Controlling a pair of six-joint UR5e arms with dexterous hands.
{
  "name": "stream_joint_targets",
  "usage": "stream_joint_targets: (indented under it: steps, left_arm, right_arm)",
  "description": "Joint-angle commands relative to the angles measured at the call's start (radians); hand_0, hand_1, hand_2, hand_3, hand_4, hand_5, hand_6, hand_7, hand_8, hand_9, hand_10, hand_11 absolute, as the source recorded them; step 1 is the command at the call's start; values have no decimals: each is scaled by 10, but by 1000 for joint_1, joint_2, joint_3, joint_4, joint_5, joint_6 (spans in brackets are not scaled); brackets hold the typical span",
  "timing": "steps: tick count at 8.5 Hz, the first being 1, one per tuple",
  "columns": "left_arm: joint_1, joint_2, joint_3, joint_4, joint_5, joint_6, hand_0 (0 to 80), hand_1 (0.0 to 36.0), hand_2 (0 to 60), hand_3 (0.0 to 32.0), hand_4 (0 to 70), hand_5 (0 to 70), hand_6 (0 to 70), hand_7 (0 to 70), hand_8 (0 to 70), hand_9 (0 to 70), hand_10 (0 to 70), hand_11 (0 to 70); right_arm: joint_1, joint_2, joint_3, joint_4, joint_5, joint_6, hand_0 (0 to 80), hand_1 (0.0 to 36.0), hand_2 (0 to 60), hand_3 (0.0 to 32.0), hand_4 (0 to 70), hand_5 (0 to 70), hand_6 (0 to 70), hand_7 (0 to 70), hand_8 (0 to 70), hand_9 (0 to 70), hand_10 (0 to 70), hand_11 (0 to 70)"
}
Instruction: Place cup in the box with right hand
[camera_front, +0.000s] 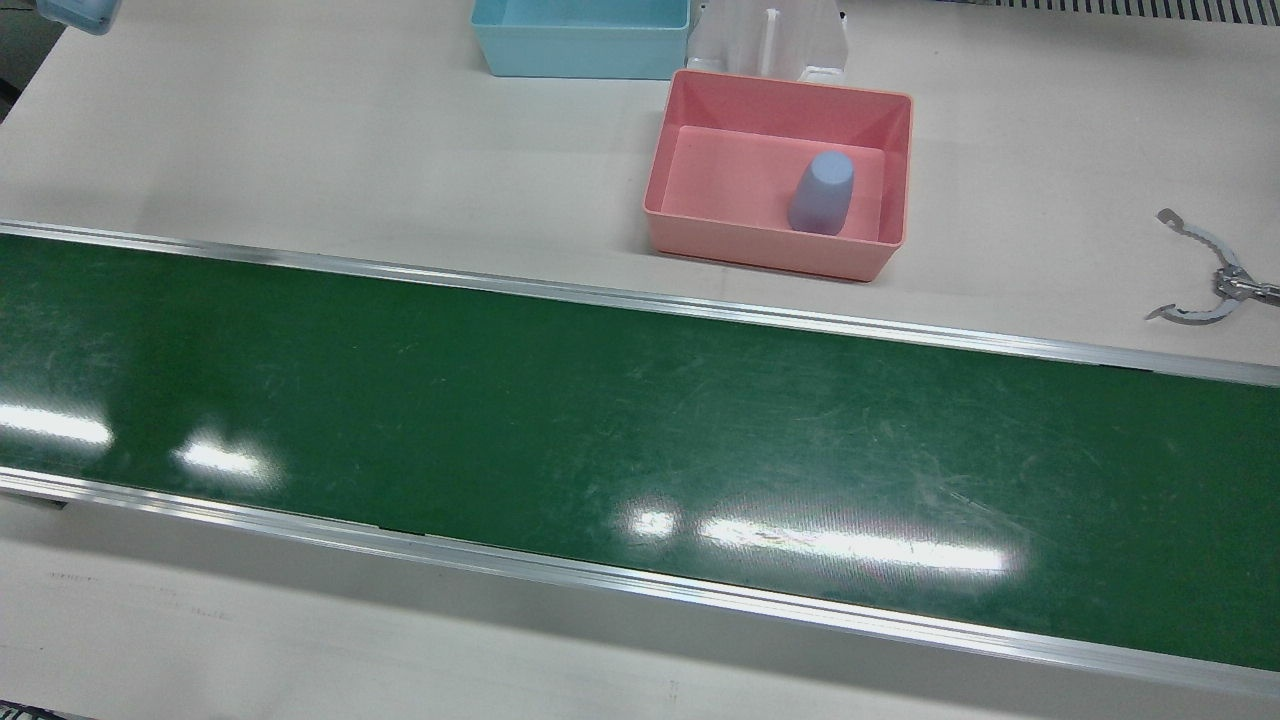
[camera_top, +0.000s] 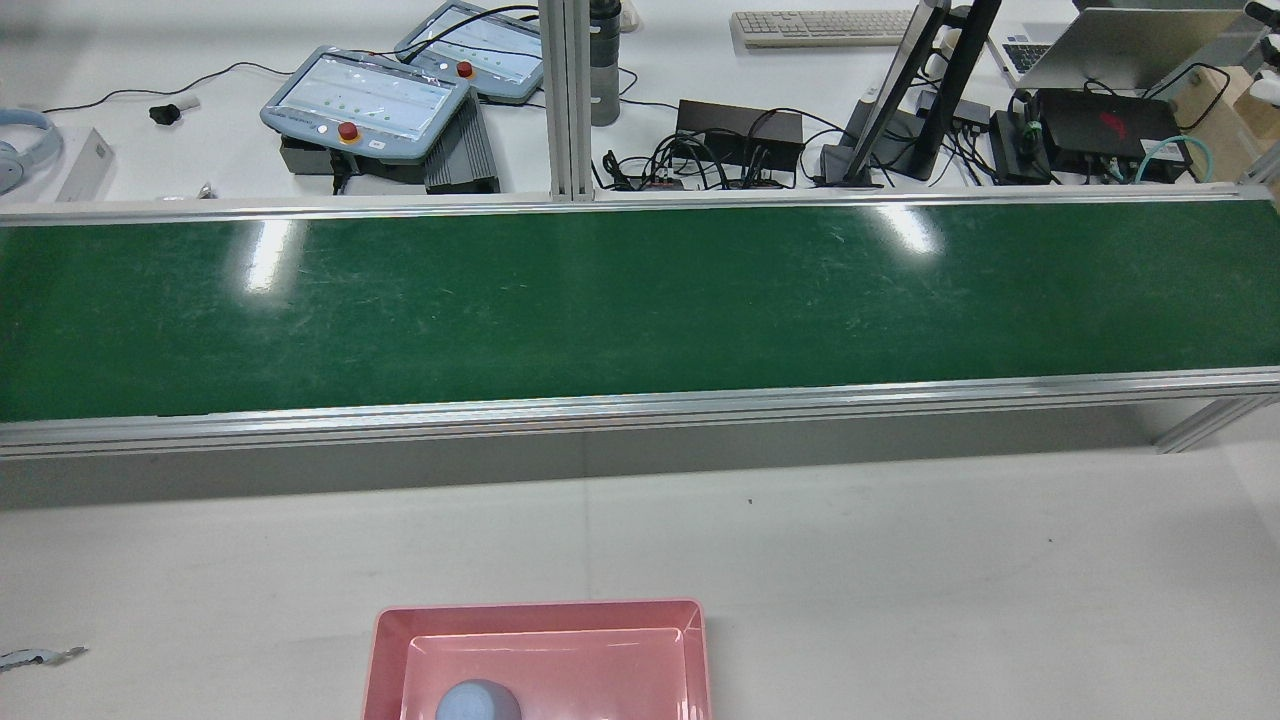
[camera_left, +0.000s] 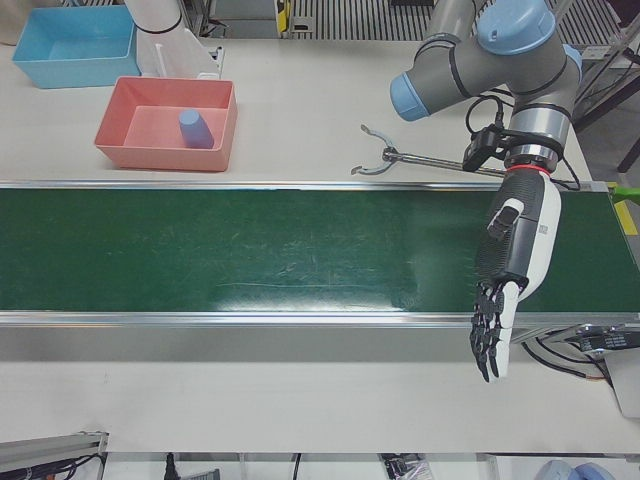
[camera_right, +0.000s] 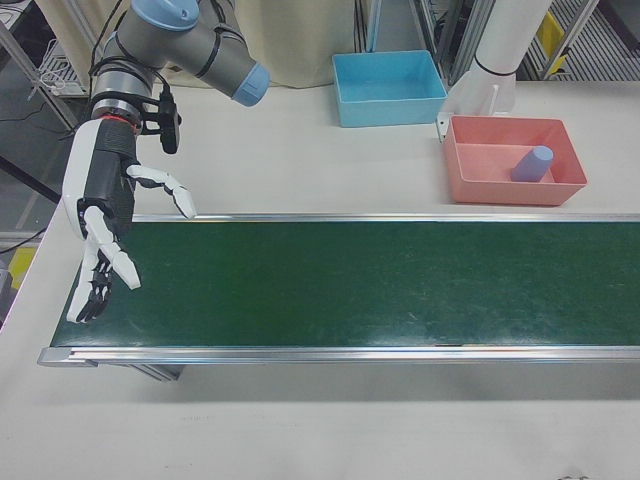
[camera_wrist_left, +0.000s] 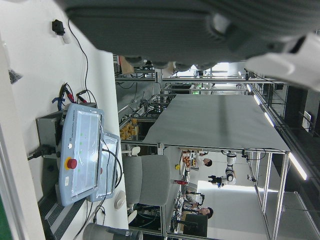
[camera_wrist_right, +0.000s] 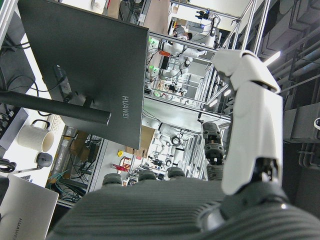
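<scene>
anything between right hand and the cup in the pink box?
In the right-front view, between the right hand and the cup there is only bare green belt, pale table, and the near wall of the pink box. The blue bin sits off that line.

In the rear view the bottom edge cuts off the pink box (camera_top: 540, 640) and most of the cup (camera_top: 478, 702). The front view's top edge crops the blue bin (camera_front: 580, 40), and its right edge cuts the handle of the metal tongs (camera_front: 1215, 285).
</scene>
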Motion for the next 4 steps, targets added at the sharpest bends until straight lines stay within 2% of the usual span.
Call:
stream_joint_targets:
  steps: [1,4]
  left_arm:
    - [0,0,1,0,0,0,0,0,0,0,0,0,0,0,0,0,0,0]
    - [0,0,-1,0,0,0,0,0,0,0,0,0,0,0,0,0,0,0]
  right_arm:
    - [3,-17,1,1,1,0,562,318,266,0,0,78,26,14,0,0,0,0]
    - [-11,-14,-8,1,-1,0,556,314,264,0,0,77,27,18,0,0,0,0]
